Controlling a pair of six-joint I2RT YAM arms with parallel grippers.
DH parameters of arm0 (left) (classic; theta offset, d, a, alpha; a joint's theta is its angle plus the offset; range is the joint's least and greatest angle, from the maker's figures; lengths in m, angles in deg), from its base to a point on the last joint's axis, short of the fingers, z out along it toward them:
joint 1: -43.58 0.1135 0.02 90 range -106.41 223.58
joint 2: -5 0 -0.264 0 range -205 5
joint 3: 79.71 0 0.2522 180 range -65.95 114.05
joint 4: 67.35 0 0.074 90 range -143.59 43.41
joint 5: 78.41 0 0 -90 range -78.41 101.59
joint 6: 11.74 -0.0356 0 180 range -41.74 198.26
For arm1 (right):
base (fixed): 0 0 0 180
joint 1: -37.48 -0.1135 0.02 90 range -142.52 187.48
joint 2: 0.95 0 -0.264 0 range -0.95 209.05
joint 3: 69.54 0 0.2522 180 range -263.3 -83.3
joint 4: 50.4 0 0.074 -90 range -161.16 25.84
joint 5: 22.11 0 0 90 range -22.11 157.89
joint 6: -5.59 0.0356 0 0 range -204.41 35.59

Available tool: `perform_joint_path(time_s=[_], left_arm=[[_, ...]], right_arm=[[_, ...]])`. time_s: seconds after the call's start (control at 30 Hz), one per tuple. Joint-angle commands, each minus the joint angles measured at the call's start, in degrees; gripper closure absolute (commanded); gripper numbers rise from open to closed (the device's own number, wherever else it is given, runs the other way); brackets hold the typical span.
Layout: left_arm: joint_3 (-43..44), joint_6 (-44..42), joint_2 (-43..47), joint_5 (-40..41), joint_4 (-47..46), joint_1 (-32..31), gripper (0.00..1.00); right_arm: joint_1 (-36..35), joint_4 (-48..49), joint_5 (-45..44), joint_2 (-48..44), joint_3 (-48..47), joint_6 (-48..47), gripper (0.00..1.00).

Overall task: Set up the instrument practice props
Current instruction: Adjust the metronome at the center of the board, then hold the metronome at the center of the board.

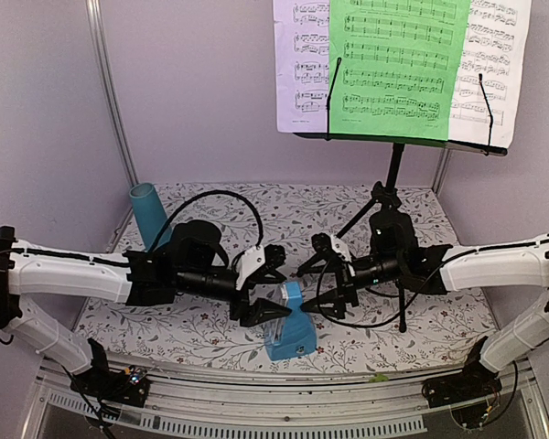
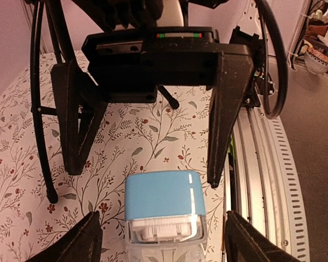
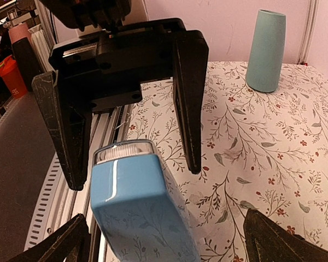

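The small blue metronome (image 1: 288, 327) stands on the flowered table near the front edge. My left gripper (image 1: 271, 285) is open, its fingers either side of the metronome's (image 2: 163, 199) top with a gap on each side. My right gripper (image 1: 317, 278) faces it from the right, wide open and holding nothing. The metronome (image 3: 136, 202) sits low between my right fingers (image 3: 60, 245), nearer the left one. The black music stand (image 1: 395, 169) is upright at the back right. A green sheet (image 1: 398, 64) rests on its desk between two white sheets (image 1: 302, 64).
A teal cylinder cup (image 1: 149, 212) stands at the back left, also seen as the cup (image 3: 267, 49) in the right wrist view. The stand's tripod legs (image 1: 366, 212) spread behind my right arm. A metal rail (image 1: 284, 398) runs along the table's front edge.
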Motion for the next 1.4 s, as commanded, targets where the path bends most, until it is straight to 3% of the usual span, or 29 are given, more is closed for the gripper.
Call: perform_joint_path(time_s=[0.0, 0.23, 0.6, 1.13, 1.37], left_arm=[[-1.51, 1.49, 1.87, -1.96, 1.20, 0.95, 0.23], [-0.66, 2.36, 0.59, -2.31, 2.74, 0.94, 0.26], [0.03, 1.32, -1.45, -0.57, 4.19, 0.96, 0.31], [2.25, 0.02, -2.07, -0.86, 6.15, 0.97, 0.50], [3.86, -1.03, -2.35, -2.46, 7.28, 0.94, 0.68]], right_arm=[[-0.49, 1.29, 2.13, 2.60, -3.36, -1.53, 0.01], [-1.48, 0.46, 3.19, 5.06, -4.90, -2.18, 0.05], [-1.85, -0.46, 6.62, 5.93, -4.07, -1.41, 0.24], [-3.54, -0.07, 5.94, 7.05, -4.45, -0.96, 0.24], [-3.59, -0.07, 5.51, 7.08, -4.18, 0.58, 0.48]])
